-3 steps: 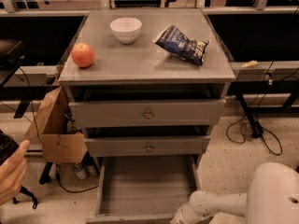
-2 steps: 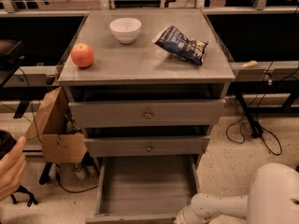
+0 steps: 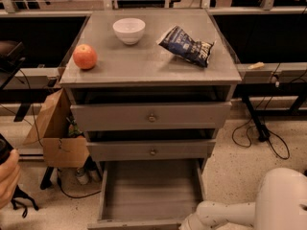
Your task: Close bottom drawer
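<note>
Three drawers in the grey cabinet; the bottom drawer (image 3: 151,190) is the lowest one, pulled far out toward the camera w/ its plank floor and thin side walls showing and its front edge at the bottom of the view. The gripper (image 3: 188,223) sits right at that drawer's front right corner, mostly cut off by the bottom of the view, so whether it's spread or pressed together: can't tell. The white arm (image 3: 230,213) runs in to it from the lower right. Just above, the middle drawer (image 3: 151,150) stands a bit out, small brass knob at its centre; the top drawer (image 3: 151,116), same sort of knob, also stands a little proud of the frame. On the cabinet top (image 3: 144,66): a red-orange fruit (image 3: 85,56) near the left edge, a white bowl (image 3: 129,30) toward the back edge, left of centre, and a dark blue snack bag (image 3: 187,45) toward the right edge, lying flat; all three well apart. On the floor, a cardboard box (image 3: 55,133) leans beside the cabinet's left side, and black cables (image 3: 259,138) loop to the right. A hand (image 3: 7,176) shows at the left edge of the view.
</note>
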